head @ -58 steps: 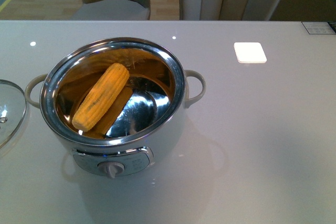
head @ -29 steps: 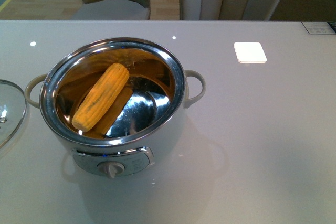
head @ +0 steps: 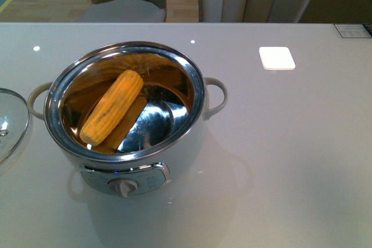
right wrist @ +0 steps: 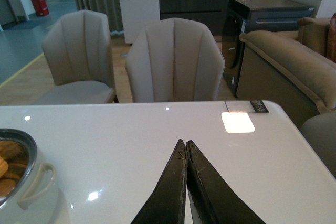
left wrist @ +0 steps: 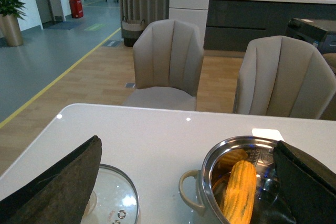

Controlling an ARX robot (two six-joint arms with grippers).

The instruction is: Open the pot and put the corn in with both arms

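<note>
On the white table point(head: 302, 161), as seen from the front view, the pot point(head: 128, 114) is shown uncovered, and the corn point(head: 111, 107) is laid slantwise inside its shiny steel bowl, one end leaned against the inner wall. A control knob point(head: 124, 187) is carried on the pot's front panel; any markings around it are too small to be read. The glass lid point(head: 10, 121) is set flat on the table beside the pot's handle, and a white square tile point(head: 276, 57) is placed well apart on the other side. Neither gripper is caught in this view. From the left wrist view, the left gripper point(left wrist: 189, 182) is seen spread wide with nothing held, the lid point(left wrist: 113, 200) lying by one finger point(left wrist: 58, 187) and the pot point(left wrist: 236, 182), with the corn point(left wrist: 239, 192) in it, partly covered by the other. Small red print on the lid cannot be made out. From the right wrist view, the right gripper point(right wrist: 186, 153) is seen with its fingers pressed together and nothing between them; the pot's rim and handle point(right wrist: 34, 187) are found off to one side, the tile point(right wrist: 237, 121) ahead, and a small label point(right wrist: 247, 106) beyond it, its print unreadable.
</note>
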